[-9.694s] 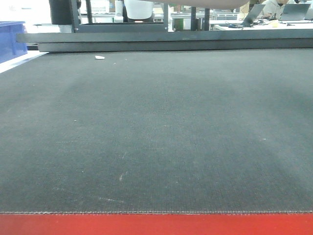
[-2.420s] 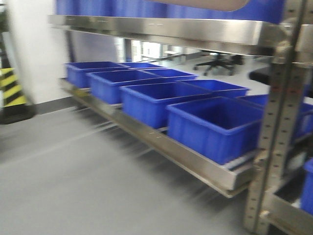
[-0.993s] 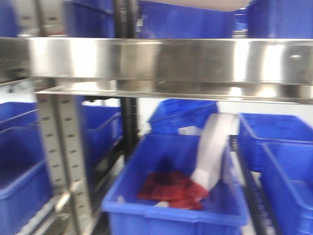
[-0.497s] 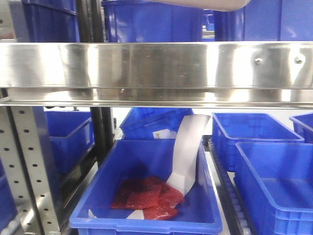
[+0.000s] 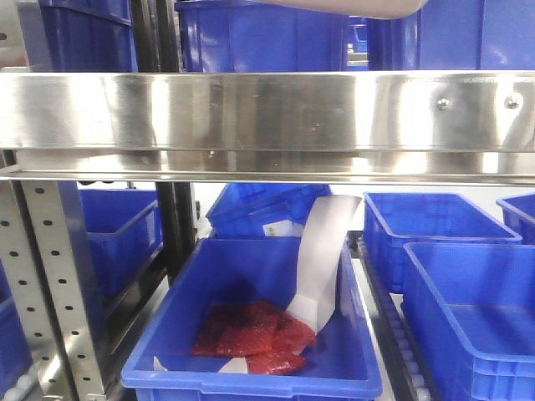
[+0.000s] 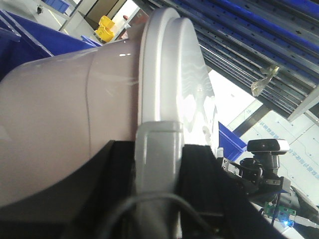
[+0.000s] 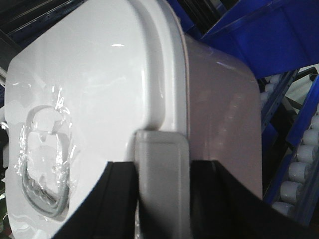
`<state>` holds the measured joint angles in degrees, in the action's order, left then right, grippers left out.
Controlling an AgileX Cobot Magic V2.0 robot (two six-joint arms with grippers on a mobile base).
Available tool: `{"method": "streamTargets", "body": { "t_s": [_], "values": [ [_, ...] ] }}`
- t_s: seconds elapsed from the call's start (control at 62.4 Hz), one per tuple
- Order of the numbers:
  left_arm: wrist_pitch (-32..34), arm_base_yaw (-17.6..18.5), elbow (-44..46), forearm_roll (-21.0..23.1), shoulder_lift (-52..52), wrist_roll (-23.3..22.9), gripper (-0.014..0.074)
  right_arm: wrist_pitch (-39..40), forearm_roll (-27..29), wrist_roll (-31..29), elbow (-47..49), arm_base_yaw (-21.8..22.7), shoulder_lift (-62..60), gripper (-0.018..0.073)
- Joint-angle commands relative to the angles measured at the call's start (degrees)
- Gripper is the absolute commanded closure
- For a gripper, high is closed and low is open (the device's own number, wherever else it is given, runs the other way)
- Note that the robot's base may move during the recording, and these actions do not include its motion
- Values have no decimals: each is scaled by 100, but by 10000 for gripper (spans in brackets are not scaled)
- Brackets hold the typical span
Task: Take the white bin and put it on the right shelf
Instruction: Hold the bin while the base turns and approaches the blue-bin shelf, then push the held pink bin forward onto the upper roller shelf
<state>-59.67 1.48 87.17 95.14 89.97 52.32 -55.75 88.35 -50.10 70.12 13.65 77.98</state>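
I carry the white bin (image 7: 224,114) between both arms, one at each short end. It hangs in the air close in front of the rack, and only a pale sliver of its underside shows at the top of the front view. The right gripper (image 7: 162,199) has its black jaws closed on the moulded clip (image 7: 162,164) at the rim of the lid (image 7: 89,74). The left gripper (image 6: 157,194) is clamped the same way on the opposite clip. I judge that grip is chosen because the smooth rounded walls offer nothing else to pinch.

The bin rides high so its base can pass over the right shelf (image 5: 267,113) and its broad steel rail. Blue crates (image 5: 259,38) already stand behind that rail, so I think I need a free gap. Below, a crate (image 5: 251,386) holds red packets (image 5: 251,334) and a paper strip (image 5: 322,251), which I leave alone
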Motion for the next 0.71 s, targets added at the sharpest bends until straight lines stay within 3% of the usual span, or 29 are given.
{"method": "streamTargets", "body": {
  "t_s": [0.0, 0.689],
  "values": [
    [-1492, 333, 188, 325, -295, 68, 722, -926, 732, -94, 207, -196, -256, 508],
    [-1492, 333, 188, 325, -295, 68, 722, -926, 732, -94, 207, -196, -256, 508]
  ]
}}
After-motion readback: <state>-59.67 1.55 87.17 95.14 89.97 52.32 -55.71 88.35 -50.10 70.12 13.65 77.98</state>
